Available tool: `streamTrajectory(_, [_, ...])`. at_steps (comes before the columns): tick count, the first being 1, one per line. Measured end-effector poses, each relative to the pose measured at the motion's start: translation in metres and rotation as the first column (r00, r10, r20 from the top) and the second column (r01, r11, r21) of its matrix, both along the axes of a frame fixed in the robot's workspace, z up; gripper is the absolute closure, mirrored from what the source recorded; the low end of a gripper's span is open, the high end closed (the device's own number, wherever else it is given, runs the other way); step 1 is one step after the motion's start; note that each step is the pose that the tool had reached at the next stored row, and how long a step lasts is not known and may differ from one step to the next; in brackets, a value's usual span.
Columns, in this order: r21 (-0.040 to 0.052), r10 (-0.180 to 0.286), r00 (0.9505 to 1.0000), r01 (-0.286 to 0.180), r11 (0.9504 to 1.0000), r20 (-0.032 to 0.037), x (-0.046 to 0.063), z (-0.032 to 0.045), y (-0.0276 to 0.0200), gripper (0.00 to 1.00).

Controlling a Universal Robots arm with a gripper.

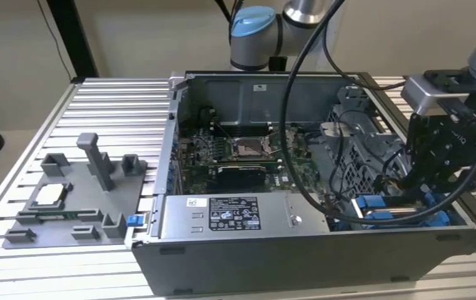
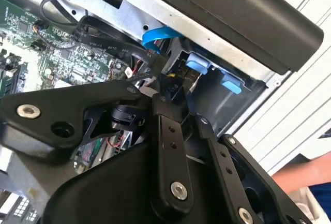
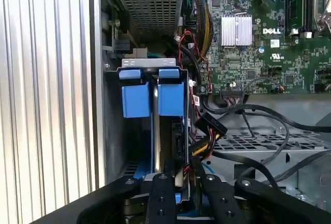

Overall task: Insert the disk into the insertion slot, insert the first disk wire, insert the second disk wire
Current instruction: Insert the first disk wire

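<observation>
Disk (image 3: 170,100) pt. hidden behind gripper (image 3: 181,177).

I am watching the blue-framed disk (image 3: 173,136) sitting edge-on, seated in the grey insertion slot (image 3: 111,131), blue tabs showing, in the computer case's (image 1: 304,250) corner.

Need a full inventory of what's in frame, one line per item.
table: one, silver, slatted, under everything.
computer case: one, dark grey, open, on the table.
fixture: one, grey, on the table at the exterior view's left of the case.
motherboard: one, green, on the case floor.
power-supply box: one, grey with a white sticker, along the case's near wall.
perforated cage: one, grey, at the exterior view's right of the motherboard.
insertion slot: one, grey, in the case corner.
blue tabs: four, bright blue, at the slot's mouth.
wires: several, black, red and yellow, beside the slot.
robot arm: one, grey with a blue cap, behind the case.
gripper: one, black, lowered at the slot.
</observation>
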State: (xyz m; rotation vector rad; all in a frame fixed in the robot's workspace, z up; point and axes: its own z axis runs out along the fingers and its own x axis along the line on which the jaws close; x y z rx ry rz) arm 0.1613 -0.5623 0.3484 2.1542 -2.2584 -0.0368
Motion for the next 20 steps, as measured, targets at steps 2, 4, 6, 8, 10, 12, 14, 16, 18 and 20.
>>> streamTrajectory(2, [0.0002, 0.000, 1.0000, 0.000, 1.0000, -0.0018, 0.000, 0.0069, 0.0000, 0.00])
streamTrajectory(4, [0.0000, 0.000, 1.0000, 0.000, 1.0000, -0.0024, 0.000, 0.0093, 0.0001, 0.00])
streamTrajectory(6, [0.0001, 0.000, 1.0000, 0.000, 1.0000, -0.0024, 0.000, 0.0095, 0.0009, 0.00])
streamTrajectory(8, [0.0000, 0.000, 1.0000, 0.000, 1.0000, -0.0024, 0.001, 0.0105, 0.0023, 0.00])
streamTrajectory(10, [0.0002, 0.000, 1.0000, 0.000, 1.0000, -0.0025, 0.002, 0.0132, 0.0047, 0.00])
streamTrajectory(12, [0.0001, 0.000, 1.0000, 0.000, 1.0000, -0.0025, 0.003, 0.0148, 0.0078, 0.00])
streamTrajectory(14, [0.0000, -0.001, 1.0000, 0.001, 1.0000, -0.0024, 0.004, 0.0154, 0.0109, 0.00])
streamTrajectory(16, [0.0000, -0.001, 1.0000, 0.001, 1.0000, -0.0025, 0.007, 0.0155, 0.0129, 0.00])
streamTrajectory(18, [0.0001, -0.002, 1.0000, 0.002, 1.0000, -0.0027, 0.011, 0.0156, 0.0147, 0.00])
streamTrajectory(20, [0.0000, -0.002, 1.0000, 0.002, 1.0000, -0.0031, 0.016, 0.0156, 0.0163, 0.00])
